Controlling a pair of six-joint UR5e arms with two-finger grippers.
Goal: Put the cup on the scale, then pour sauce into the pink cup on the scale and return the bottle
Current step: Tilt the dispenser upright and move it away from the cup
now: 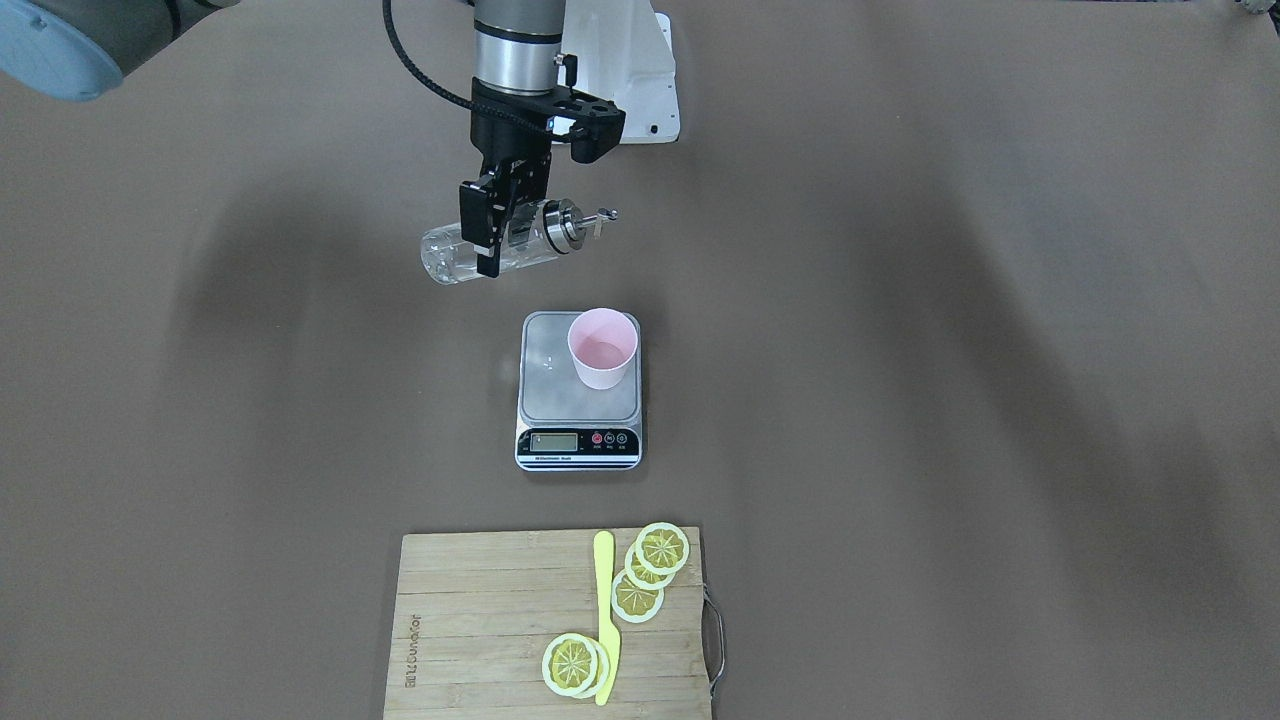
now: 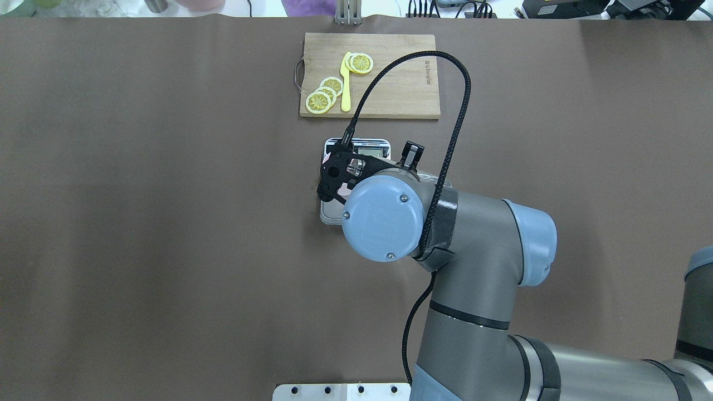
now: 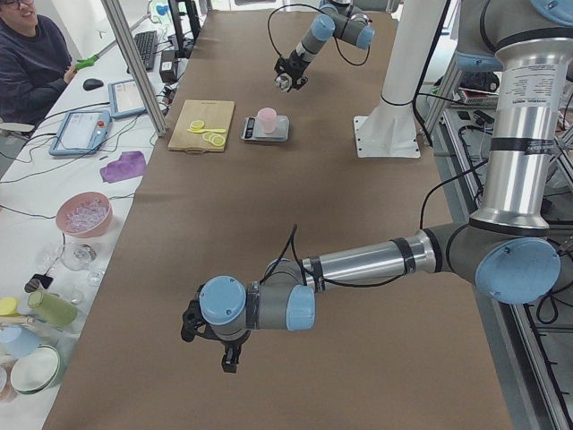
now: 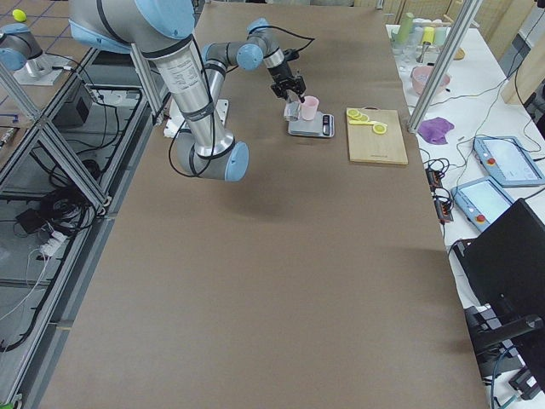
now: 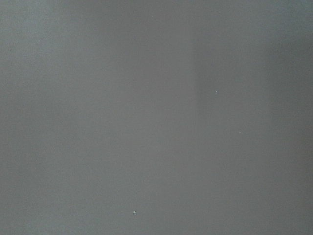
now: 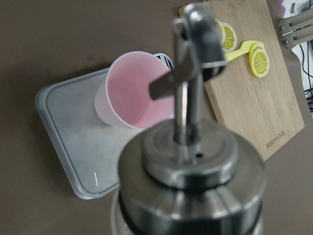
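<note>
On the front-facing camera my right hand (image 1: 495,228) is clamped across the middle of the bottle (image 1: 450,258). It holds the bottle off the desk (image 1: 900,400), about level, with the chrome spout pointing to that view's right. The bottle sits on the far side of the scale (image 1: 560,390), not above it. Held level like that I judge nothing runs out. The cup (image 1: 603,348) stands upright on the platform's far right corner, leaving the display uncovered. At the near edge a cutting board (image 1: 480,620) carries lemon slices (image 1: 662,548) and a yellow knife (image 1: 604,600), well apart from the work. Overhead, the right arm's wrist hides most of the scale and cup. The left-end view shows my left hand (image 3: 228,358) low over bare desk, well away. Whether it is wide or narrow I cannot tell. A person (image 3: 31,63) sits at a cluttered side desk (image 3: 18,242). The right wrist camera looks along the spout toward the cup's mouth, so the aim seems close. The left wrist camera shows only matte brown cover.
</note>
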